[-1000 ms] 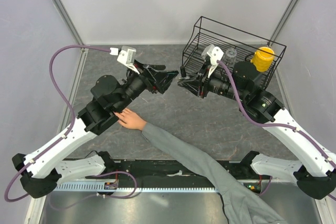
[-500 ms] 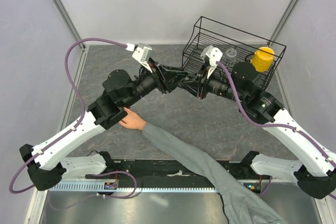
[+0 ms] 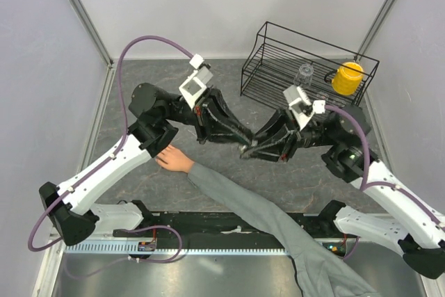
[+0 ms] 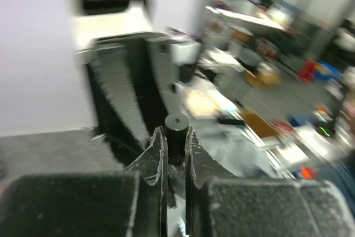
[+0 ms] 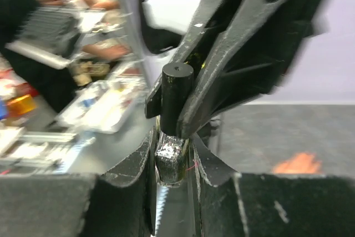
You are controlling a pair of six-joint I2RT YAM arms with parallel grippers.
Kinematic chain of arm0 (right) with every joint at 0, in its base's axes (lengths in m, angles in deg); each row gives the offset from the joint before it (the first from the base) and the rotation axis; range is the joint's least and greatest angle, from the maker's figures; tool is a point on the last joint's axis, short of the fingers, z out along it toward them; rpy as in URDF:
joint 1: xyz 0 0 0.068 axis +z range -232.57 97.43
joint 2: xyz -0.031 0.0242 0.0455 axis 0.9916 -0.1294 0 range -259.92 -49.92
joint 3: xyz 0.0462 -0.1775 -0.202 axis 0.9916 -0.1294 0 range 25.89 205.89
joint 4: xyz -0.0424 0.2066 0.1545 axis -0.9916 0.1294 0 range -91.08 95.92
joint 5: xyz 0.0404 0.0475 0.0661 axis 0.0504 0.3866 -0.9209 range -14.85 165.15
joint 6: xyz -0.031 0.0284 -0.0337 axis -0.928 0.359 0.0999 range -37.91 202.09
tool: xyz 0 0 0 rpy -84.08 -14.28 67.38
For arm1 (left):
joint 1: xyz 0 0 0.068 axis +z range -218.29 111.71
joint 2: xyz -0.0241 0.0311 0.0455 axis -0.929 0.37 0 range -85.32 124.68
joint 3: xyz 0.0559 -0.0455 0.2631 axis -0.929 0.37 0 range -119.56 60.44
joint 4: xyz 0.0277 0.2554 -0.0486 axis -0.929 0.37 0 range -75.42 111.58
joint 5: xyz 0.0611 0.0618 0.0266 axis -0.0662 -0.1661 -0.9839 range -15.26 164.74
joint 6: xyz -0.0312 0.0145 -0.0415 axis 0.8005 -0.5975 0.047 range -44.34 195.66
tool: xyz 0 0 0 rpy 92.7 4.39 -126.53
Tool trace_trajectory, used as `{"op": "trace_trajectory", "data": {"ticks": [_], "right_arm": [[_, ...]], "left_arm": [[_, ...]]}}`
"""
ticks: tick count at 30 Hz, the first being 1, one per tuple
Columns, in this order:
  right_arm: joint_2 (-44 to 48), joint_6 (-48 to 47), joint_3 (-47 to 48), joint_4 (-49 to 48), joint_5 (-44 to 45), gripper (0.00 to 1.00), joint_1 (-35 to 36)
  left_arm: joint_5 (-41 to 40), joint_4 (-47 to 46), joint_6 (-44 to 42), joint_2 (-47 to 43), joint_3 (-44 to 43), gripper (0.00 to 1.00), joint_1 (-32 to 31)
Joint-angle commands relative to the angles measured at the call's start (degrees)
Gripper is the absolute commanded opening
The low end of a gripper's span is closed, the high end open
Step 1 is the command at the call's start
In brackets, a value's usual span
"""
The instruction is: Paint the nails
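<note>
Well, the bare grey-sleeved hand (image 3: pixel 174 160) points to ten o'clock; left gripper (image 4: pixel 175 137) clamps the black cylindrical cap (image 4: pixel 176 127), right gripper (image 5: pixel 172 151) the small silvery bottle (image 5: pixel 169 164).

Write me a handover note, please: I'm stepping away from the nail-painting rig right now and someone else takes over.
Grippers: the left gripper is shut on the black cap. The right gripper is shut on the small bottle just below it. They meet over mid-table.
Things: the human hand lies on the table, partly under the left arm. The nails are hard to make out in every view.
Done: bottle gripped from both ends.
Left: the cap looks not yet off. Opening it and all the painting likely remain.
</note>
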Motion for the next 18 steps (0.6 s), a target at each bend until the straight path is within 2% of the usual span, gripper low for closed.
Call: {"op": "trace_trajectory", "data": {"ticks": [1, 2, 3, 4, 5, 6, 7, 8, 9, 10, 11, 12, 14, 15, 18], "right_arm": [[-0.40, 9.13, -1.50, -17.54, -19.54, 0.00, 1.29], [-0.31, -0.50, -0.01, -4.52, -17.27, 0.00, 1.29], [-0.31, -4.77, 2.53, 0.75, -15.68, 0.00, 1.20], [-0.31, -6.81, 3.17, 4.19, -14.18, 0.00, 1.29], [-0.40, -9.01, 3.61, 7.53, -10.78, 0.00, 1.29], [-0.40, -10.51, 4.74, 8.70, -9.35, 0.00, 1.03], [-0.66, -12.00, 5.28, 11.84, -7.42, 0.00, 1.11], [-0.84, -13.06, 5.81, 14.92, -3.14, 0.00, 1.12], [-1.01, -14.90, 6.59, 16.34, -0.40, 0.00, 1.12], [-1.54, -16.22, 7.21, 18.18, 1.80, 0.00, 1.03], [-1.98, -17.02, 7.91, 20.99, 3.74, 0.00, 1.11], [-2.42, -18.25, 9.14, 22.41, 8.89, 0.00, 1.12], [-3.82, -19.31, 10.29, 25.56, 13.58, 0.00, 1.12], [-4.35, -19.84, 11.42, 26.37, 17.00, 0.00, 1.20], [-6.20, -22.03, 13.01, 29.44, 21.15, 0.00, 1.11]], "left_arm": [[19.76, -7.69, 9.85, 0.67, 0.45, 0.02, 2.71], [17.93, -2.73, 6.32, 0.14, -0.43, 0.02, 3.33], [16.25, 3.15, 1.84, -0.82, -1.66, 0.03, 3.42], [13.98, 11.56, -7.95, -1.35, -5.24, 0.13, 3.68], [7.77, 23.74, -12.31, -1.79, -6.93, 0.30, 3.77], [4.15, 28.73, -15.31, -2.41, -8.08, 0.58, 3.77], [0.11, 31.57, -19.26, -4.33, -9.04, 0.67, 3.77], [-7.50, 35.08, -20.43, -5.30, -9.14, 0.73, 3.77], [-10.71, 35.28, -21.05, -6.62, -8.79, 0.82, 3.77], [-13.88, 35.37, -21.49, -9.07, -7.66, 0.83, 3.77], [-20.61, 35.37, -21.06, -10.48, -6.95, 0.84, 3.68], [-23.55, 34.94, -20.62, -11.54, -6.34, 0.83, 3.68], [-31.52, 35.02, -18.08, -13.56, -5.28, 0.77, 3.68], [-32.62, 35.72, -17.28, -13.75, -5.27, 0.69, 3.68], [-34.38, 38.79, -15.87, -12.35, -7.38, 0.65, 3.42]]}}
